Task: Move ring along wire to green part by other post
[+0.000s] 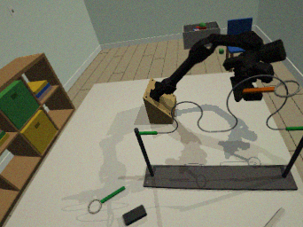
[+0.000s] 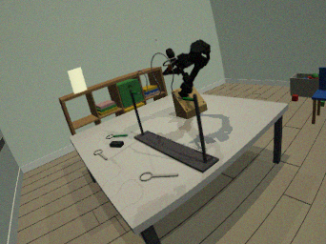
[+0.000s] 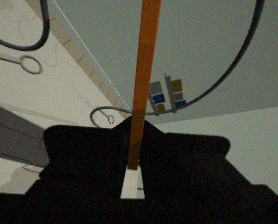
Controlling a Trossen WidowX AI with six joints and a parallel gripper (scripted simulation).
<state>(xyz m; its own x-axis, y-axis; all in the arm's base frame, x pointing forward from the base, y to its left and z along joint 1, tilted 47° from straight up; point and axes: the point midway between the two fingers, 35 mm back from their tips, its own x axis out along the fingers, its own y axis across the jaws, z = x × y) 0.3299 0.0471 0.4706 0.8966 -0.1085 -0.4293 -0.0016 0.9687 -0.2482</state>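
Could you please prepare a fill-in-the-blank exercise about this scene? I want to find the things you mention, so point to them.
1. The handle held by the gripper [image 1: 247, 94] [image 3: 131, 155] is coloured ____.
2. Each post [image 1: 144, 153] [image 2: 137, 113] stands on a dark ____.
3. The chair [image 1: 239, 27] [image 2: 322, 95] in the background is ____.
4. The handle [image 1: 112, 194] of the ring lying near the small black block [image 1: 135, 215] [image 2: 116, 144] is ____.

Missing words: orange; base; blue; green

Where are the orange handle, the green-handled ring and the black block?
Orange handle [image 1: 259, 90] [image 3: 145, 65]: top and wrist views, along its shaft.
Green-handled ring [image 1: 112, 195] [image 2: 120, 135]: top and exterior views, its handle.
Black block [image 1: 135, 215] [image 2: 116, 144]: top and exterior views, its upper face.
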